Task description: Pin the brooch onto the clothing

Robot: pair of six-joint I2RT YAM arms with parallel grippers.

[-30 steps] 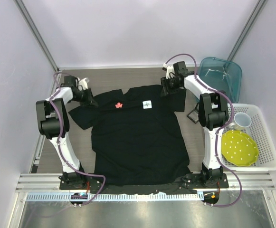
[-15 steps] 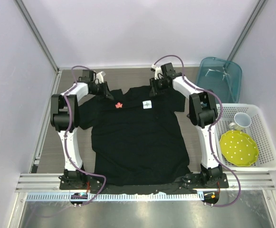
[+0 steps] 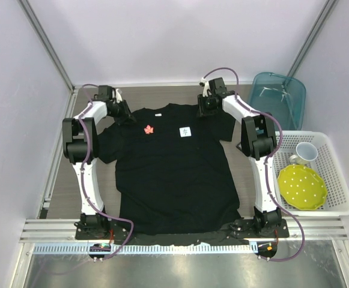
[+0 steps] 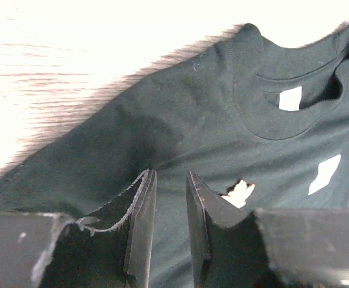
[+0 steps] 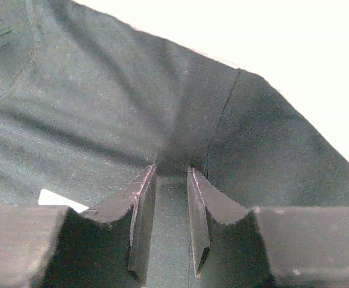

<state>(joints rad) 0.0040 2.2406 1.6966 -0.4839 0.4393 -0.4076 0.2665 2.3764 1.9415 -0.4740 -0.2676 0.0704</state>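
The clothing (image 3: 171, 174), a black T-shirt, lies flat on the table with its neck toward the back. The brooch (image 3: 148, 129), a small red leaf, sits on the chest left of the white label (image 3: 186, 131). My left gripper (image 3: 128, 113) rests on the left shoulder with its jaws slightly apart and only flat fabric under the gap. In the left wrist view (image 4: 167, 177) the brooch (image 4: 240, 193) shows just right of the fingers. My right gripper (image 3: 205, 112) is at the right shoulder. It (image 5: 171, 170) is narrowly open over the seam, where creases meet at the tips.
A teal bin (image 3: 279, 96) stands at the back right. A white basket (image 3: 336, 180) on the right holds a yellow plate (image 3: 303, 186) and a cup (image 3: 306, 153). Bare wood table (image 3: 162, 96) shows behind the collar.
Both grippers moved a little way in along the shoulders, then slightly back out. The shirt's top edge was drawn back and now lies flatter. The left jaws widened and the right jaws narrowed.
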